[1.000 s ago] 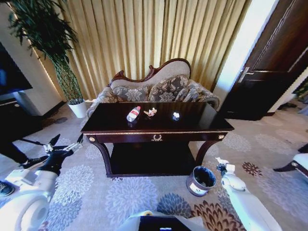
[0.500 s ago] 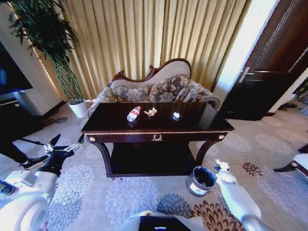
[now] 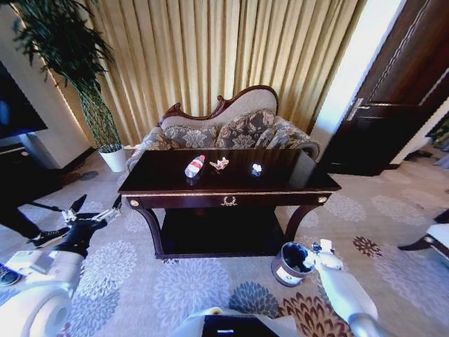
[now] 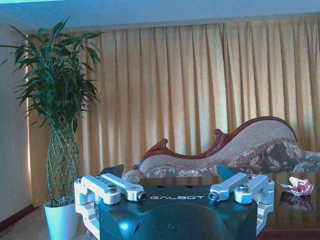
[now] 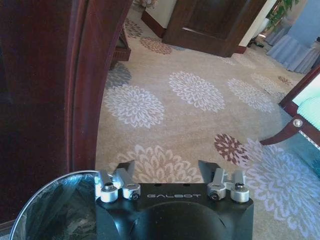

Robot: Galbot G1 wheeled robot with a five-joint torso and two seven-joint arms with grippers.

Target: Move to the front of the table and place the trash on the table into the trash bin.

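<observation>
The dark glossy table (image 3: pixel 280 184) stands straight ahead in the head view. On its top lies the trash: a clear bottle with a red label (image 3: pixel 194 166), a crumpled wrapper (image 3: pixel 219 163) and a small whitish bit (image 3: pixel 257 168). The wrapper (image 4: pixel 298 186) also shows in the left wrist view. The round dark trash bin (image 3: pixel 292 263) stands on the carpet by the table's right front leg. My right gripper (image 3: pixel 319 247) hovers just beside the bin, open and empty (image 5: pixel 167 170), with the bin's lined rim (image 5: pixel 55 210) below it. My left gripper (image 3: pixel 93 209) is open at the left, short of the table (image 4: pixel 170 172).
A patterned sofa (image 3: pixel 224 130) sits behind the table before gold curtains. A tall plant in a white pot (image 3: pixel 112 158) stands at the back left. A dark door (image 3: pixel 393 105) is on the right. The table's curved leg (image 5: pixel 95 75) rises close to my right gripper.
My right arm has shifted a little leftward, closer to the trash bin. The left arm and the things on the table have stayed put.
</observation>
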